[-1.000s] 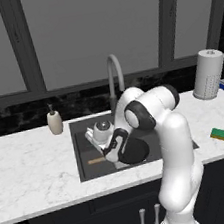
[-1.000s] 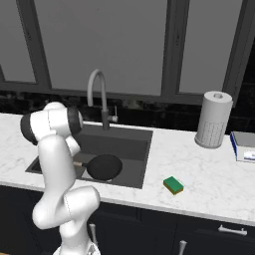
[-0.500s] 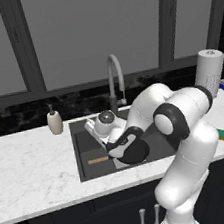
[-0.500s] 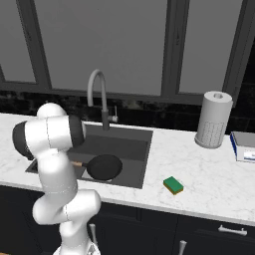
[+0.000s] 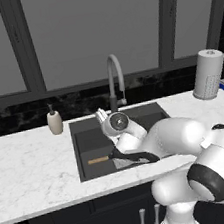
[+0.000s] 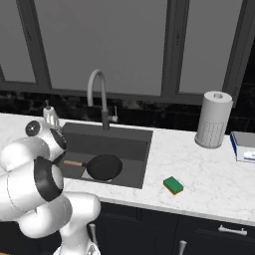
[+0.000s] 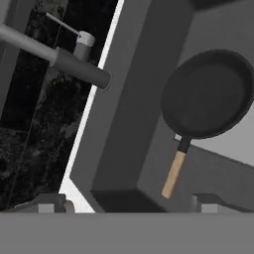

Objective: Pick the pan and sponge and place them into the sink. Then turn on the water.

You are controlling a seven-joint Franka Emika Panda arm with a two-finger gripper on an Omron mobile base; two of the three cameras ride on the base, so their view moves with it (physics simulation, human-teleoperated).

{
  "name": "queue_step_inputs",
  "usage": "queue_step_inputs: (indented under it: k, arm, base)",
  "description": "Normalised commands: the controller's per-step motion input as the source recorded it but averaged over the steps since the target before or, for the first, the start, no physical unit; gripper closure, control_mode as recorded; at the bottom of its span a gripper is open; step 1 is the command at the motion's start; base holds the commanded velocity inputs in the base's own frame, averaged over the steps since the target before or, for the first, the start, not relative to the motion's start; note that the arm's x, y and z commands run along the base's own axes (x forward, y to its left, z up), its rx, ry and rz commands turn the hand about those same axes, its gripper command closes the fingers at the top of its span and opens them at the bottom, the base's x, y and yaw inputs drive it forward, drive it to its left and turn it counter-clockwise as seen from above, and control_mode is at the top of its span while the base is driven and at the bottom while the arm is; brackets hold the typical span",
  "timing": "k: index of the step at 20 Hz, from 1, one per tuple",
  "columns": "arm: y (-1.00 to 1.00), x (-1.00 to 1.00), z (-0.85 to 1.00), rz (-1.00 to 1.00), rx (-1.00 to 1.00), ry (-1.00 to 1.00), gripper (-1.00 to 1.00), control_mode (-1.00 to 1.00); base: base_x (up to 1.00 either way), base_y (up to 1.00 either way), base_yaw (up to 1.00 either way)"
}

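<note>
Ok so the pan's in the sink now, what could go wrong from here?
The sponge lies on the counter near its front edge; a clumsy grasp might nudge it off. The arm is folded low over the sink, so swinging right toward the sponge could clip the faucet. The pan covers much of the basin floor, so a dropped sponge may land on it, which probably does no harm.

Tall grey windows [image 6: 114,45], white marble counter [image 5: 26,171], dark cabinets [image 6: 209,239]
</note>
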Motion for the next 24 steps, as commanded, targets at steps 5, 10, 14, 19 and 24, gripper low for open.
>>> queue_step_inputs:
  k: [5,10,14,19,24]
  arm:
    - [-0.49,-0.61,1.00,-0.12,0.13,-0.28,-1.00,-1.00]
    - [-0.42,-0.46,1.00,-0.03,0.11,-0.17,-1.00,-1.00]
    - [-0.42,-0.47,0.99,-0.02,0.12,0.06,-1.00,-1.00]
    - [-0.61,-0.53,0.65,-0.14,0.11,0.25,-1.00,-1.00]
    - [-0.77,-0.51,0.59,-0.28,0.16,0.43,-1.00,-1.00]
  base:
    - [0.00,0.00,0.00]
    - [0.00,0.00,0.00]
    - [0.00,0.00,0.00]
    - [0.00,0.00,0.00]
    - [0.00,0.00,0.00]
